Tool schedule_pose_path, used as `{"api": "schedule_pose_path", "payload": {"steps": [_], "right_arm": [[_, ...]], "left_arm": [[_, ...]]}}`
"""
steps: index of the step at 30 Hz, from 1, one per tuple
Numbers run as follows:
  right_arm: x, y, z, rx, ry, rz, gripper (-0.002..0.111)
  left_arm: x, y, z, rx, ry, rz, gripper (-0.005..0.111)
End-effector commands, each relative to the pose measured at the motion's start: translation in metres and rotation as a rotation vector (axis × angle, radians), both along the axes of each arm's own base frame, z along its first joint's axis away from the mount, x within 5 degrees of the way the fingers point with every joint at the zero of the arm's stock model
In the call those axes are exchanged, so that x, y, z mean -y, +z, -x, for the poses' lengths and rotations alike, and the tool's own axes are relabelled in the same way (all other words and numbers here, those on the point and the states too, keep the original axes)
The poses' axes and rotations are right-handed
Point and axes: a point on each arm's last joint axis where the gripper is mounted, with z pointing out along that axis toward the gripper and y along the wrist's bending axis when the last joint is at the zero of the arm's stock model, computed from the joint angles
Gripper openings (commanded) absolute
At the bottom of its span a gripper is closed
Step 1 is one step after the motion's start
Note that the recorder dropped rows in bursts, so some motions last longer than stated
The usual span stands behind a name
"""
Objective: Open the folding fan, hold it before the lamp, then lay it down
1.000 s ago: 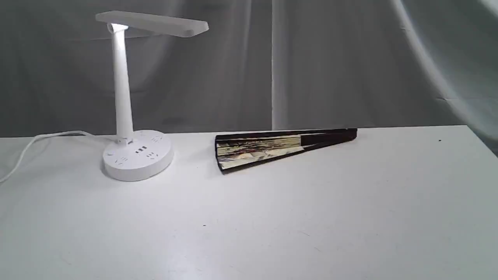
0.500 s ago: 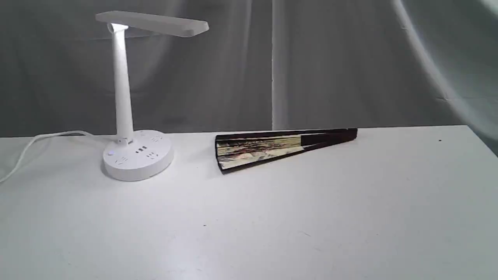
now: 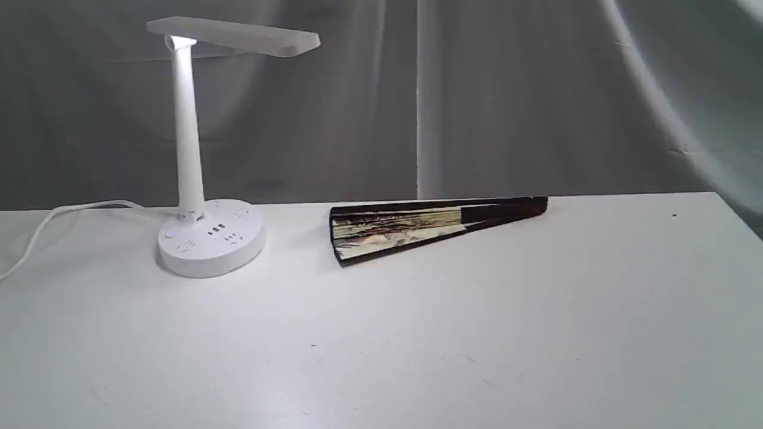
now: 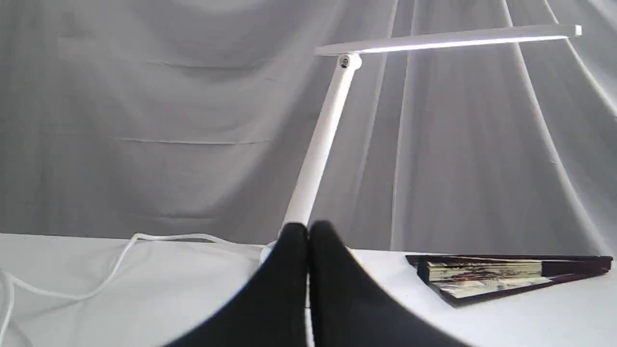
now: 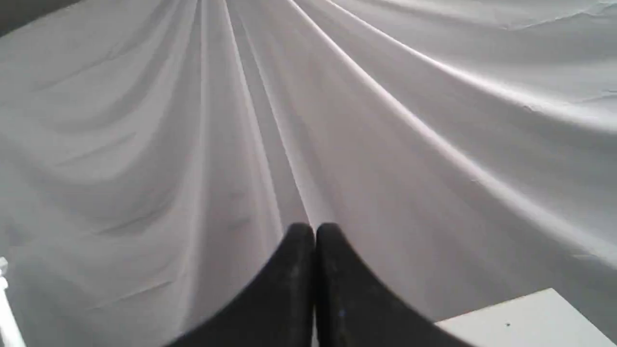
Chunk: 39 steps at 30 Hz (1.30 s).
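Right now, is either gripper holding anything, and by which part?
Nothing. The left gripper and right gripper are shut and empty; the folding fan lies on the table.

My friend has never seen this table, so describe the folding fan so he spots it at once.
On the white table, right of the white desk lamp in the exterior view, lies the folding fan, nearly shut. It is the only dark thing there: maroon ribs, black edge, a painted cream leaf.
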Motion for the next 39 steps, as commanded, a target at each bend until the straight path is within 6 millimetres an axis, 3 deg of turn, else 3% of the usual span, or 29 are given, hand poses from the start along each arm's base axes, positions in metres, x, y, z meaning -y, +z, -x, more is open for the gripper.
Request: {"api": "schedule_pose_path", "payload": {"steps": [1, 6, 12, 19, 24, 28, 32, 39], "right_arm": [[0.001, 0.01, -0.025, -0.106, -0.016, 0.047, 0.0], [0.003, 0.008, -0.083, -0.328, -0.019, 0.073, 0.0], [-0.002, 0.002, -0.162, -0.54, 0.032, 0.237, 0.0], [-0.052, -0.009, -0.266, -0.628, 0.227, 0.553, 0.0], [-0.085, -0.017, -0.328, -0.815, 0.311, 0.61, 0.0], [-0.099, -0.021, -0.379, -0.959, 0.339, 0.648, 0.0], [-0.109, -0.03, -0.412, -1.053, 0.385, 0.672, 0.0], [-0.142, -0.033, -0.455, -0.948, 0.602, 0.557, 0.0]], "left_arm": [[0.0, -0.001, 0.0, 0.001, 0.001, 0.011, 0.0], [0.0, -0.001, 0.0, 0.001, 0.001, 0.011, 0.0], [0.0, -0.001, 0.0, 0.001, 0.001, 0.011, 0.0], [0.0, -0.001, 0.0, 0.001, 0.001, 0.011, 0.0], [0.0, -0.001, 0.0, 0.001, 0.001, 0.011, 0.0], [0.0, -0.001, 0.0, 0.001, 0.001, 0.011, 0.0], [0.0, -0.001, 0.0, 0.001, 0.001, 0.011, 0.0], [0.0, -0.001, 0.0, 0.001, 0.001, 0.011, 0.0]]}}
